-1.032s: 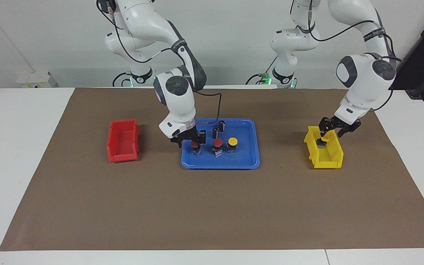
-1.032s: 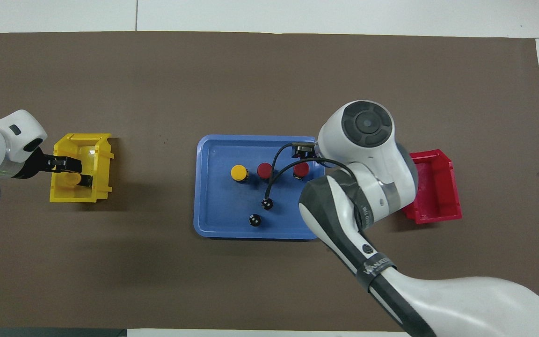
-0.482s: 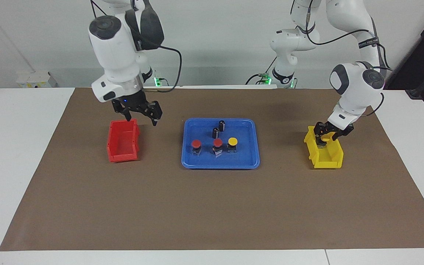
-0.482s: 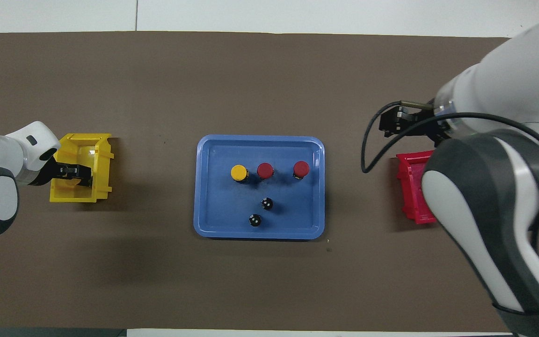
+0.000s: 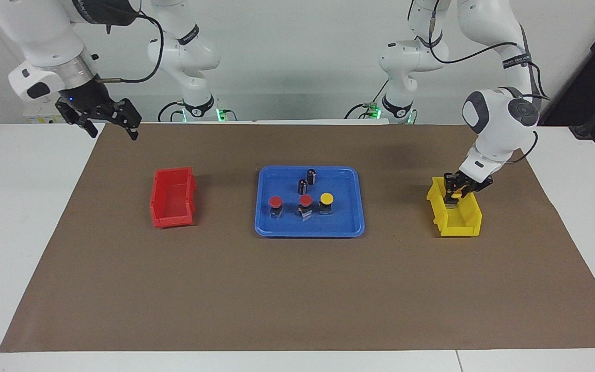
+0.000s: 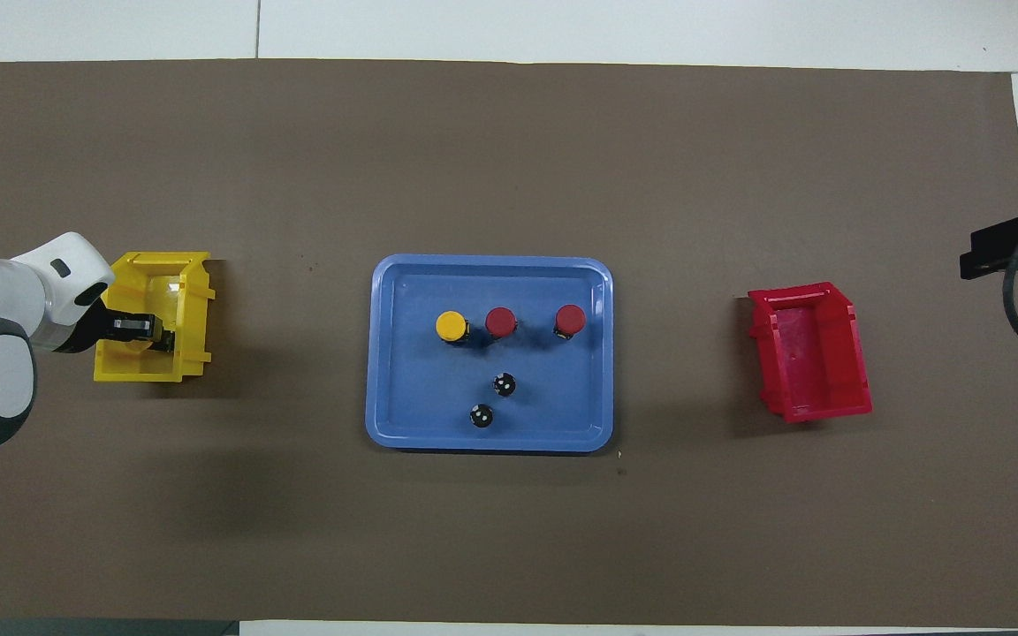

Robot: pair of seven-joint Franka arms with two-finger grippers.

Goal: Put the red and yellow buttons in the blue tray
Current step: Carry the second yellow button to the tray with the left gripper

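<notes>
Blue tray [image 5: 351,227]: three buttons [image 5: 305,200], perhaps.

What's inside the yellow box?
The left gripper is down inside the yellow bin, its jaws shut on something with a yellow top. It looks like a yellow button, but the gripper covers most of it, as well as the floor beneath.

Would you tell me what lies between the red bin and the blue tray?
Nothing: in both views only bare brown mat lies between the red bin and the blue tray.
</notes>
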